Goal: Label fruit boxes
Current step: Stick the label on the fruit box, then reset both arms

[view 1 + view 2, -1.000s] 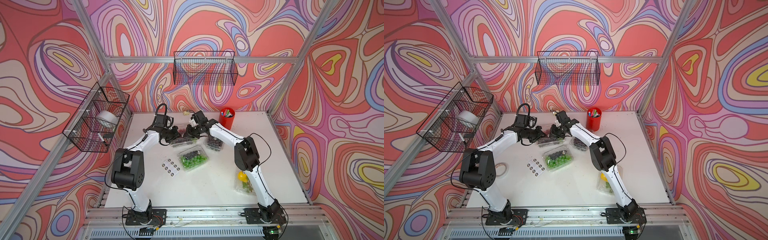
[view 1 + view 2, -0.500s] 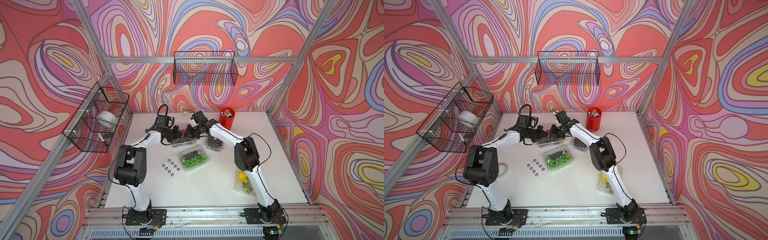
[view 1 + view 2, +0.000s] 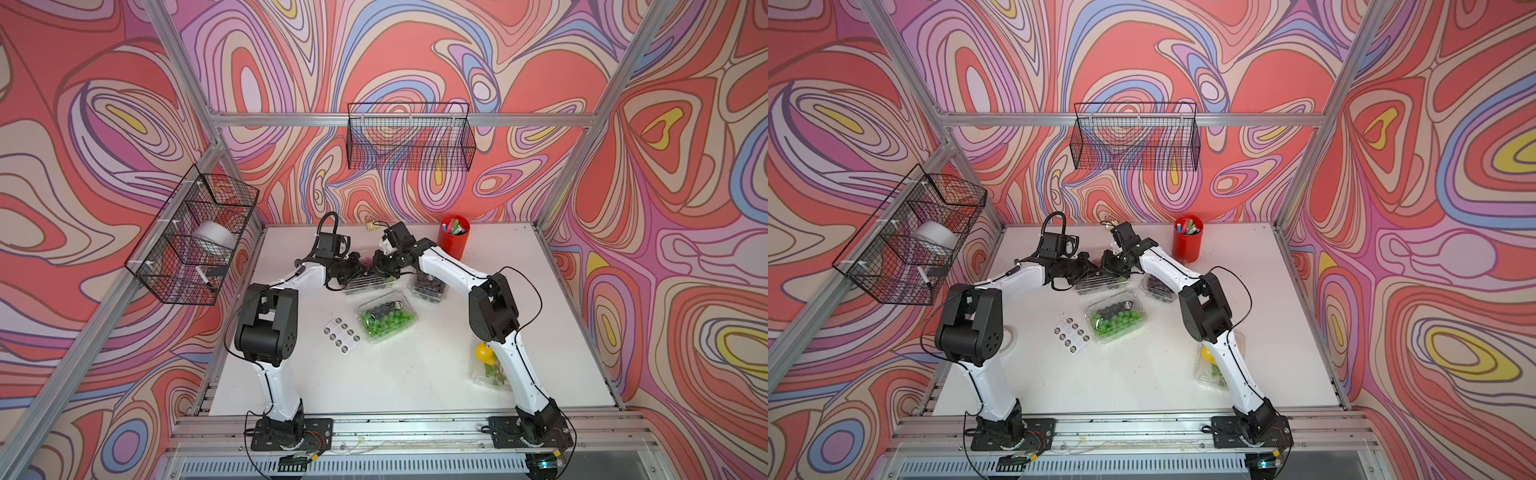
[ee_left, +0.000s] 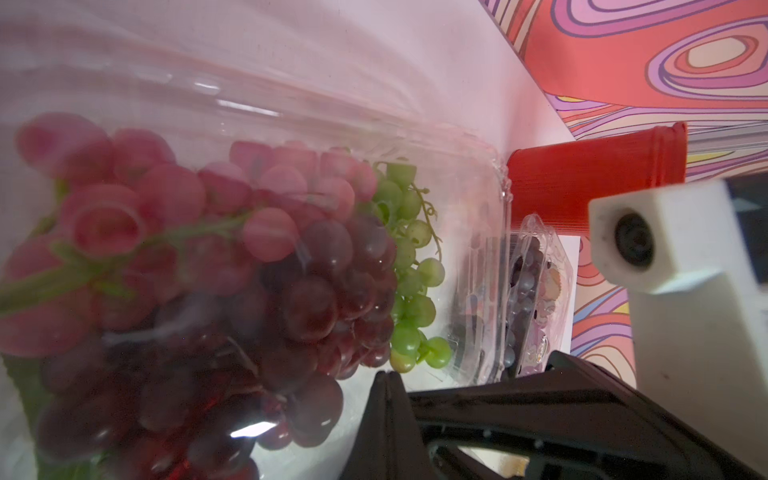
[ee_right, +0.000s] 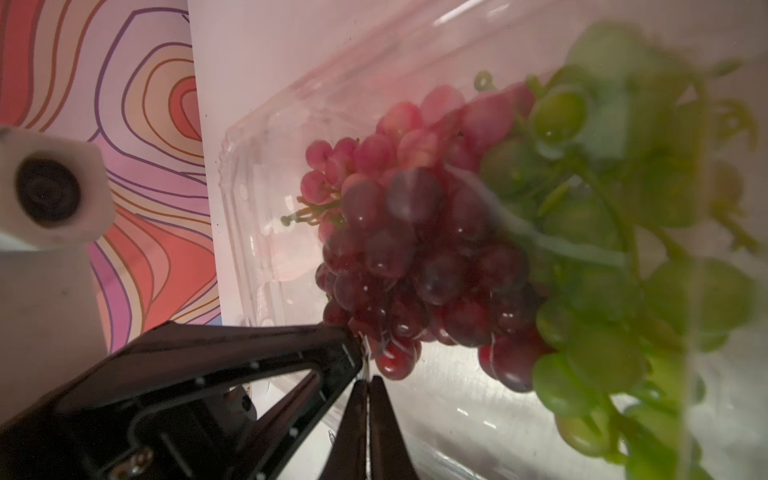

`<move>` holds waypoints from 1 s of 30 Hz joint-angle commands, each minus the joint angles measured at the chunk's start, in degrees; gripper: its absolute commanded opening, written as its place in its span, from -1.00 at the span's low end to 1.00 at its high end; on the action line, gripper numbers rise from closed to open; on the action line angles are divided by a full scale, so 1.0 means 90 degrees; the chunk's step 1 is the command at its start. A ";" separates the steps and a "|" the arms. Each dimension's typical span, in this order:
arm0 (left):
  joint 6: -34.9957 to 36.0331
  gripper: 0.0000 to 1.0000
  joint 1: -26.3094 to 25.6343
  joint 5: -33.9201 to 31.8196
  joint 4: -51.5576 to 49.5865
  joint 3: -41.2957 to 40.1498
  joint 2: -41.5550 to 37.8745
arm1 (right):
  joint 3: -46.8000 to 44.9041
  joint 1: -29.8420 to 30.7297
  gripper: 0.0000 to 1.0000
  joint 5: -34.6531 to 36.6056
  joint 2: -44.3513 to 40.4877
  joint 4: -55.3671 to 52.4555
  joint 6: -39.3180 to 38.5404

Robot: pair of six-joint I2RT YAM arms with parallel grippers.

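Over the red grape box (image 3: 370, 284) at the rear of the table (image 3: 395, 386), your left gripper (image 4: 386, 376) and right gripper (image 5: 365, 384) come close together at its middle, jaws clenched; any pinch on plastic is unclear.

White left arm (image 3: 273, 386) and right arm (image 3: 520, 370), black elbow joints (image 3: 266, 324), thin black cables (image 3: 321, 225), black base plates (image 3: 307, 430) in front of the counter (image 3: 395, 386), black triangular right pincer (image 5: 365, 378) with small screws, white boxy wrist camera (image 4: 636, 245)
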 commanded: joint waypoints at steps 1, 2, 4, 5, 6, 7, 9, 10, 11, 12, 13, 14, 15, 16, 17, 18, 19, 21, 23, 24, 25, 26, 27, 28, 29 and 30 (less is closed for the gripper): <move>-0.0050 -1.00 -0.0033 -0.0037 -0.0057 -0.0252 0.0119 | -0.0005 0.0008 -0.79 0.0309 -0.0033 -0.0419 -0.0031; -0.0035 -1.00 -0.0036 -0.0049 -0.0057 -0.0292 0.0105 | -0.0001 -0.0003 -0.75 0.0346 -0.0074 -0.0450 -0.0046; 0.0001 -1.00 -0.0038 -0.0074 -0.0086 -0.0356 0.0093 | -0.0005 -0.0018 -0.65 0.0468 -0.0197 -0.0535 -0.0081; 0.0011 -1.00 -0.0034 -0.0069 -0.0091 -0.0375 0.0077 | -0.0012 -0.0032 -0.63 0.0523 -0.0274 -0.0558 -0.0101; 0.0020 -1.00 -0.0038 -0.0062 -0.0086 -0.0397 0.0061 | -0.0034 -0.0048 -0.63 0.0581 -0.0366 -0.0606 -0.0132; 0.0027 -1.00 -0.0034 -0.0060 -0.0095 -0.0407 0.0048 | -0.0057 -0.0064 -0.62 0.0643 -0.0467 -0.0640 -0.0162; 0.0045 -1.00 -0.0039 -0.0065 -0.0120 -0.0393 -0.0001 | -0.0167 -0.0078 -0.62 0.0750 -0.0740 -0.0629 -0.0225; 0.0055 -1.00 -0.0039 -0.0053 -0.0134 -0.0380 -0.0042 | -0.0279 -0.0085 -0.62 0.0804 -0.0905 -0.0577 -0.0269; 0.0082 -1.00 -0.0039 -0.0056 -0.0154 -0.0360 -0.0089 | -0.0381 -0.0085 -0.63 0.0879 -0.1066 -0.0530 -0.0292; 0.0120 -1.00 -0.0039 -0.0071 -0.0182 -0.0341 -0.0156 | -0.0512 -0.0088 -0.63 0.0953 -0.1247 -0.0464 -0.0325; 0.0172 -1.00 -0.0039 -0.0097 -0.0226 -0.0316 -0.0235 | -0.0672 -0.0093 -0.63 0.1012 -0.1470 -0.0379 -0.0395; 0.0226 -0.99 -0.0039 -0.0117 -0.0272 -0.0294 -0.0298 | -0.0812 -0.0092 -0.63 0.1088 -0.1664 -0.0337 -0.0447; 0.0309 -0.95 -0.0034 -0.0151 -0.0351 -0.0249 -0.0395 | -0.0993 -0.0089 -0.64 0.1202 -0.1894 -0.0302 -0.0508; 0.0389 -0.89 -0.0039 -0.0190 -0.0451 -0.0201 -0.0508 | -0.1183 -0.0090 -0.64 0.1316 -0.2122 -0.0245 -0.0594; 0.0462 -0.82 -0.0033 -0.0218 -0.0525 -0.0159 -0.0607 | -0.1376 -0.0103 -0.64 0.1445 -0.2368 -0.0219 -0.0680; 0.0559 -0.75 -0.0039 -0.0287 -0.0620 -0.0113 -0.0747 | -0.1599 -0.0104 -0.63 0.1608 -0.2637 -0.0191 -0.0756; 0.0645 -0.69 -0.0036 -0.0363 -0.0715 -0.0072 -0.0902 | -0.1846 -0.0124 -0.63 0.1791 -0.2915 -0.0178 -0.0833; 0.0826 -0.60 -0.0039 -0.0557 -0.1008 0.0005 -0.1202 | -0.2327 -0.0178 -0.60 0.2106 -0.3448 -0.0089 -0.0978; 0.1079 -0.50 -0.0038 -0.0782 -0.1389 0.0141 -0.1521 | -0.2929 -0.0263 -0.42 0.2481 -0.4015 0.0085 -0.1142; 0.1200 -0.46 -0.0039 -0.0940 -0.1570 0.0177 -0.1708 | -0.3251 -0.0302 -0.22 0.2778 -0.4421 0.0153 -0.1244; 0.1308 -0.40 -0.0025 -0.1118 -0.1696 0.0162 -0.1912 | -0.3593 -0.0332 0.03 0.3135 -0.4732 0.0250 -0.1381; 0.1417 -0.36 -0.0025 -0.1283 -0.1779 0.0119 -0.2089 | -0.3899 -0.0372 0.35 0.3434 -0.5015 0.0346 -0.1525; 0.1527 -0.30 -0.0008 -0.1492 -0.1844 0.0026 -0.2296 | -0.4261 -0.0411 0.95 0.3766 -0.5323 0.0507 -0.1751; 0.1622 -0.20 0.0016 -0.1718 -0.1874 -0.0123 -0.2475 | -0.4632 -0.0443 0.97 0.4125 -0.5623 0.0682 -0.1977; 0.1687 -0.10 0.0052 -0.1918 -0.1871 -0.0268 -0.2662 | -0.4938 -0.0472 0.97 0.4448 -0.5862 0.0838 -0.2176; 0.1724 -0.01 0.0113 -0.2155 -0.1834 -0.0493 -0.2905 | -0.5290 -0.0518 0.97 0.4801 -0.6088 0.1023 -0.2395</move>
